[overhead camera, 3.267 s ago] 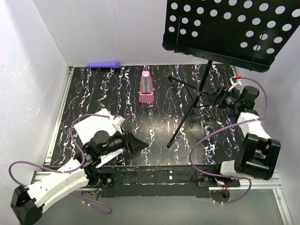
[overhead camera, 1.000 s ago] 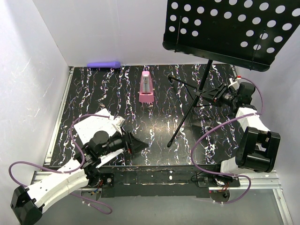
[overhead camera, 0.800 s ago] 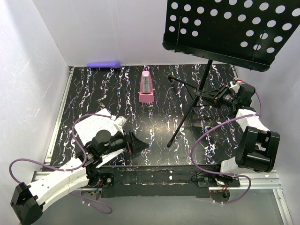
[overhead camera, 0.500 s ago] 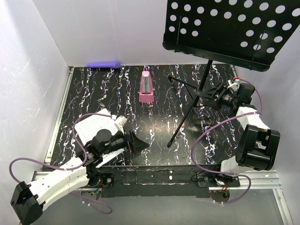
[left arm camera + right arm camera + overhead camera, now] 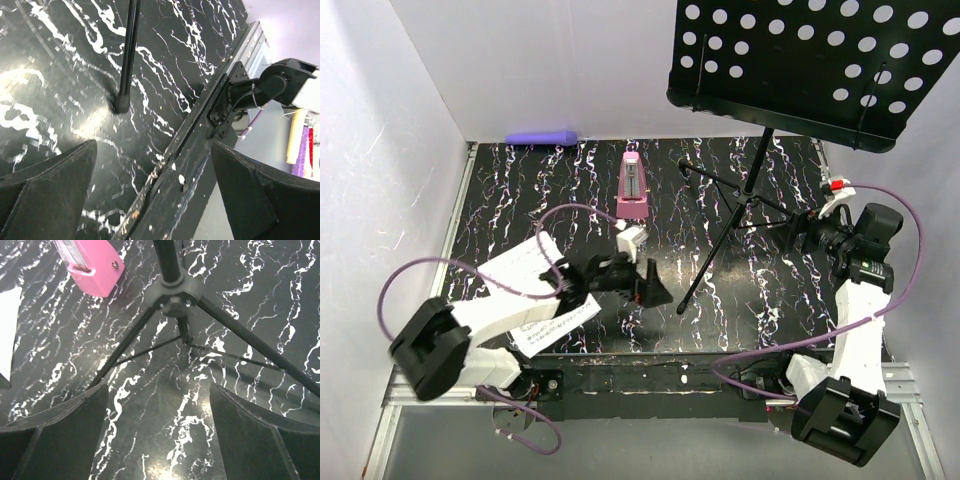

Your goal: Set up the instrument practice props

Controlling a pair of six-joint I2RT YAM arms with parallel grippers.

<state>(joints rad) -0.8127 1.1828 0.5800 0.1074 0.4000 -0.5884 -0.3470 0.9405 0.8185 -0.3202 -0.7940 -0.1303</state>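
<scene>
On the table (image 5: 520, 200), right of centre, the stand (image 5: 757, 170) stood on its tripod. The metronome (image 5: 632, 187) stood upright to its left, apart. The sheets (image 5: 558, 318) lay near the front edge, partly hidden under the left arm. A purple cylinder (image 5: 542, 137) lay at the back wall. The left gripper (image 5: 655, 292) gaped wide and empty beside a stand leg. The right gripper (image 5: 798, 232), also wide and empty, faced the tripod hub.

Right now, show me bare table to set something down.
Free: the far-left stretch between purple cylinder, metronome and sheet music; also the near strip right of the music stand leg. Crowded: centre, left fingers beside that leg.
</scene>
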